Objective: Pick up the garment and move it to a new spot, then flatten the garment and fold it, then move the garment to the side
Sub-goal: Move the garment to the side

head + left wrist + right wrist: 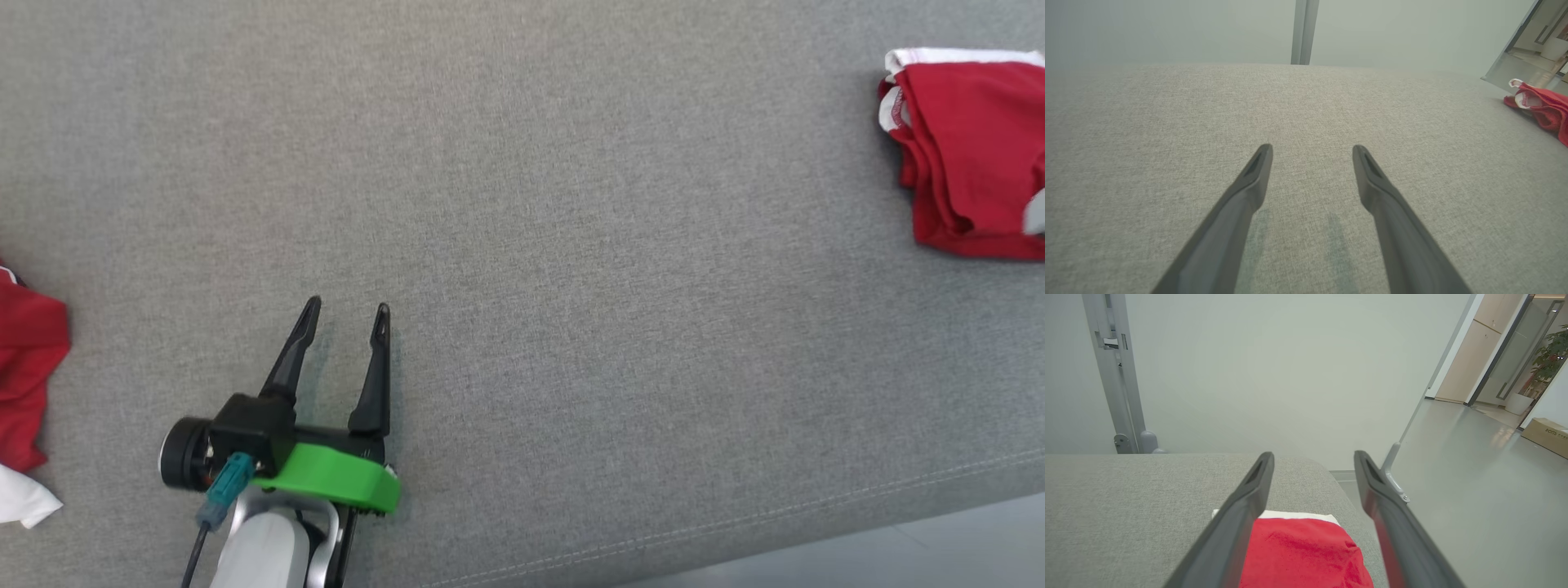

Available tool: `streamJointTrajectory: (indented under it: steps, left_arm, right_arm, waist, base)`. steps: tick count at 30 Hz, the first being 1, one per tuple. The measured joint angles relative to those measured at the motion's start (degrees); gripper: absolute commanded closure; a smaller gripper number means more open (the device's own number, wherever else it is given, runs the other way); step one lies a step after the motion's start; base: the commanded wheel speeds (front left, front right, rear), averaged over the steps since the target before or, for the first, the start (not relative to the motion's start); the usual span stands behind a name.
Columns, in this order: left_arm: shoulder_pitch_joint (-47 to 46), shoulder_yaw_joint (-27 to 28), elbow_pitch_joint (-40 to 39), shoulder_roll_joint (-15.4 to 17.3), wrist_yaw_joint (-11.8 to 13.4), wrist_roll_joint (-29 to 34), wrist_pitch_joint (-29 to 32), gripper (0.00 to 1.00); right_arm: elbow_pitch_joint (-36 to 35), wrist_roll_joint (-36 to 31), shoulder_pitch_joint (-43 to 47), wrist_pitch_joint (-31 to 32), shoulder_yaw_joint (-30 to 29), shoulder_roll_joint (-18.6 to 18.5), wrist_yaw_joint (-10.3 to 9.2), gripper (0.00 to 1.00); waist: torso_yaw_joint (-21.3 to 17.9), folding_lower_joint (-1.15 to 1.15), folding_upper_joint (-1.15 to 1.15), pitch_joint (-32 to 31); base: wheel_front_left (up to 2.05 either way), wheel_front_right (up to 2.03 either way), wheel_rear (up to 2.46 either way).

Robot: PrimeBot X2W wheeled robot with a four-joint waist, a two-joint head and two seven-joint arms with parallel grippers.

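A folded red garment with white trim [971, 155] lies at the far right of the grey fabric surface [571, 245]; it is also in the left wrist view as a red garment [1541, 108] at the right edge. A second, crumpled red and white garment [24, 384] lies at the left edge. My left gripper [347, 310] hovers low over bare fabric at the lower left, open and empty, fingers spread [1312, 149]. In the right wrist view my right gripper [1312, 455] is open above the red garment [1302, 555], near the surface's corner, holding nothing.
The surface's front edge with its stitched seam [735, 531] runs along the lower right, with pale floor [898, 555] beyond. A wall and a grey metal post [1114, 375] stand behind the surface. A cardboard box [1545, 435] sits on the floor by a doorway.
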Motion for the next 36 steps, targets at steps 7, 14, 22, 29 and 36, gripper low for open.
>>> streamJointTrajectory:
  steps: [7,14,22,29,36]
  left_arm:
    - [4.91,2.77,0.48,-0.49,0.67,-2.18,-0.22,0.00]
    - [11.52,5.93,-0.59,-0.93,0.75,-2.60,-0.29,0.00]
    - [14.59,8.13,-0.09,-1.20,-0.41,-1.93,-0.36,0.00]
    - [15.14,8.48,2.61,-1.18,-2.50,-1.00,-0.37,0.00]
    - [15.13,9.29,2.85,-1.19,-3.33,-0.97,-0.37,0.00]
  right_arm:
    - [-16.00,-0.48,14.01,0.00,6.56,5.93,0.00,0.00]
    - [-27.04,-0.24,29.15,0.00,11.29,9.79,-0.01,0.00]
    - [-29.14,-3.44,41.29,0.00,10.85,13.68,0.00,0.00]
    - [-27.26,-6.45,45.52,0.00,8.93,16.93,0.00,0.00]
    - [-27.04,-6.51,46.04,0.00,8.34,18.16,0.00,0.00]
  waist:
    - [-0.17,0.00,0.00,-5.57]
    - [0.67,0.00,0.00,-12.31]
    - [5.02,0.00,0.00,-17.22]
    - [9.36,0.00,0.00,-19.98]
    - [10.98,-0.01,0.00,-21.69]
  base:
    - [0.00,0.00,0.00]
    - [0.00,0.00,0.00]
    - [0.00,0.00,0.00]
    - [0.00,0.00,0.00]
    - [0.00,0.00,0.00]
